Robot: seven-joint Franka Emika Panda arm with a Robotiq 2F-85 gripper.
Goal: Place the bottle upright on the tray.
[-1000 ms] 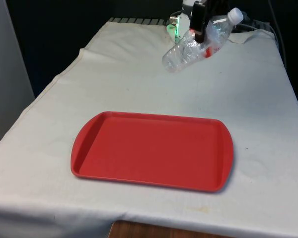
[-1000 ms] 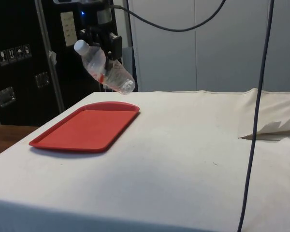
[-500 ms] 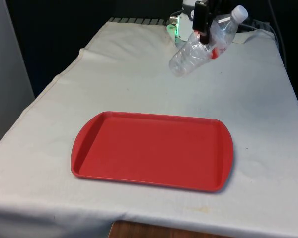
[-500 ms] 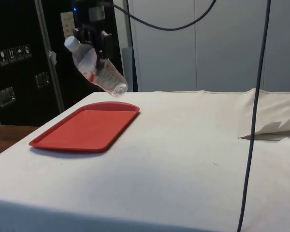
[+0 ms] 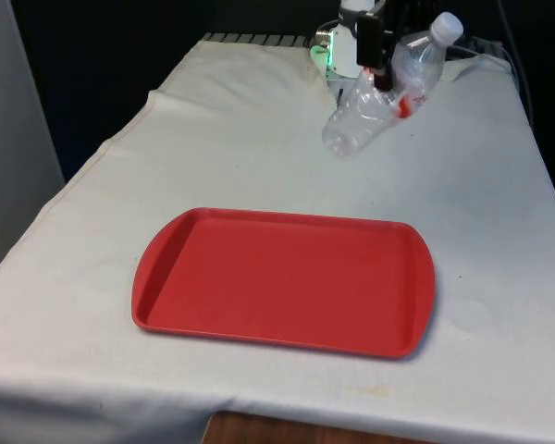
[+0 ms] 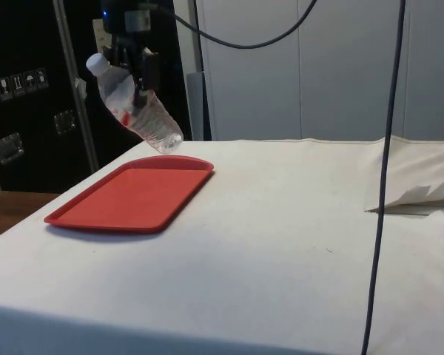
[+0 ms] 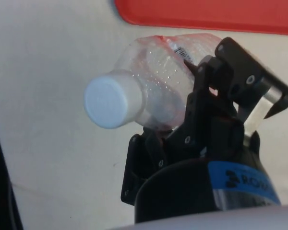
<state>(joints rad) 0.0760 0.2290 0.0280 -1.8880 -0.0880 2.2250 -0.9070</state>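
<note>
gripper: the black gripper [image 5: 377, 67] was up in the air above the far part of the table, its two fingers clamped on the bottle; in the side view it [image 6: 138, 92] hung over the far end of the tray; in the wrist view [image 7: 182, 120] one finger [image 7: 230, 76] pressed against the bottle's side and the other sat behind the bottle's shoulder
bottle: a clear, crinkled plastic bottle [image 5: 381, 92] with a white cap and a bit of red label, held off the table and tilted, neither upright nor flat
bottle tilt: in the front view the cap pointed up and toward the front view's right, the base down and toward the front view's left; in the side view [image 6: 133, 109] the cap was the high end and the base the low end, nearest the tray
bottle grip: the fingers held it around the middle, near the red label; the cap end [image 7: 110, 100] stuck out past them in the wrist view
bottle and tray: apart, with clear air between the base and the tray; in the front view the bottle was beyond the tray's far edge, toward the front view's right
tray: a red, shallow tray [image 5: 166, 250] with rounded corners, lying flat on the cloth in the near half of the table; its rim [image 6: 96, 222] showed in the side view, and one red edge [image 7: 206, 19] in the wrist view
table: covered with a white cloth [image 5: 259, 157], slightly creased, with a rumpled fold [image 6: 422, 196] at one side in the side view
</note>
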